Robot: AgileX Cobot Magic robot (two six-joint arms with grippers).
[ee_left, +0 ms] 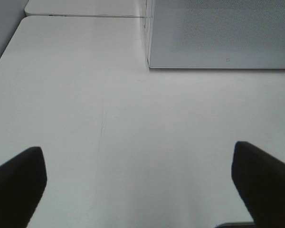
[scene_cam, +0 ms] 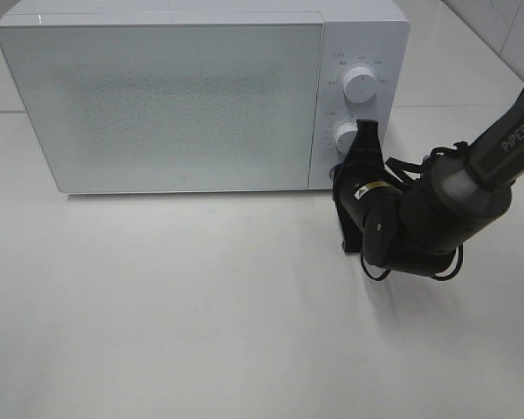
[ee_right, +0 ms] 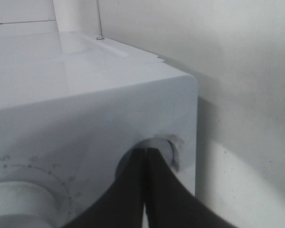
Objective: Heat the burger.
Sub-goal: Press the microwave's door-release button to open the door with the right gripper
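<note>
From the high camera, the microwave [scene_cam: 157, 105] stands on the bench [scene_cam: 201, 305] with its door [scene_cam: 157, 100] shut. The burger shows nowhere; judging by the closed, frosted door, it is probably inside, but that cannot be confirmed. The right pincer [scene_cam: 365, 131] is closed on nothing, its tips set against the lower knob [scene_cam: 342, 138], under the upper knob [scene_cam: 360, 85].

The left wrist camera shows the left pincer [ee_left: 140, 178] wide open and empty over bare bench [ee_left: 85, 95], well apart from the microwave's front [ee_left: 218, 33]. It has no part in this step.

The right wrist camera shows the right pincer [ee_right: 145, 153] with its tips pressed together, touching the rim of the lower knob [ee_right: 168, 147]; the other knob [ee_right: 19, 199] is blurred nearby.

The step looks like opening the microwave door. Closed tips can press the lower knob, so push straight in, keeping light contact. Slipping off is the main risk.
</note>
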